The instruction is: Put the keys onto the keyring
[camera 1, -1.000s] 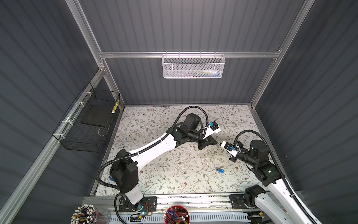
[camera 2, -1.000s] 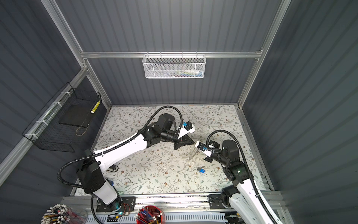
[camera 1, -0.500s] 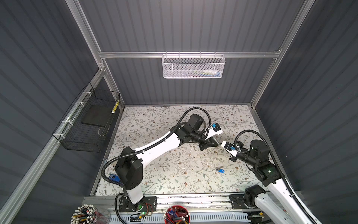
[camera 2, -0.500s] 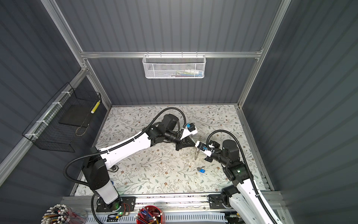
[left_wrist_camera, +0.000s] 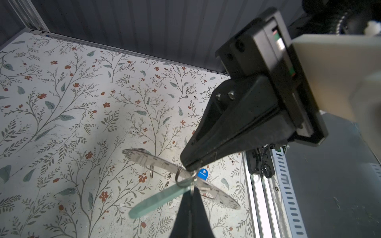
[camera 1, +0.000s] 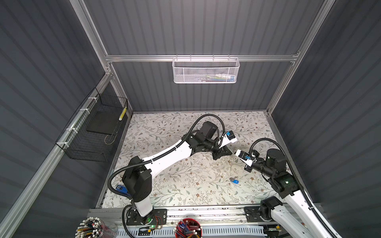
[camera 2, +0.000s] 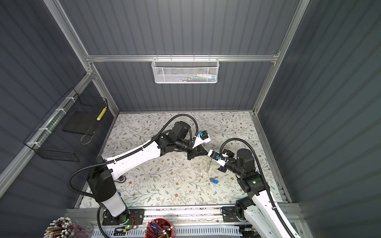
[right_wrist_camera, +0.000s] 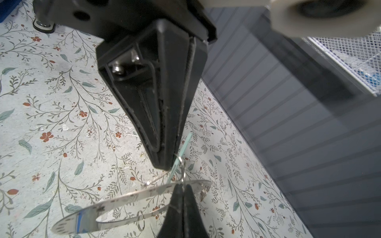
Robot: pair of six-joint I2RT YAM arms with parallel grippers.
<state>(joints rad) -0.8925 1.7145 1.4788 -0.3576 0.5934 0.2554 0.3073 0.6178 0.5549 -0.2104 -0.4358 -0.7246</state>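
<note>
Above the floral table, right of its middle, my two grippers meet tip to tip. My right gripper (right_wrist_camera: 181, 188) is shut on the band of the keyring (right_wrist_camera: 123, 201), a flat grey ring that hangs thin and edge-on in a top view (camera 2: 208, 168). My left gripper (left_wrist_camera: 191, 191) is shut on the small wire ring of the key with the mint-green tag (left_wrist_camera: 156, 201). That ring sits against the keyring's band (left_wrist_camera: 148, 158), right at the right gripper's tip (left_wrist_camera: 184, 163). The other key, with a blue tag (camera 1: 234, 181), lies on the table nearer the front.
A white mesh basket (camera 1: 206, 71) hangs on the back wall and a black wire basket (camera 1: 92, 131) on the left wall. Pen cups (camera 1: 188, 228) stand on the front rail. A blue-and-black thing (camera 1: 120, 188) lies by the left arm's base. A few small wire rings (right_wrist_camera: 140, 222) dangle from the keyring.
The left arm has come down a little, its gripper still up against the right gripper and the keyring. The right arm has hardly moved.
</note>
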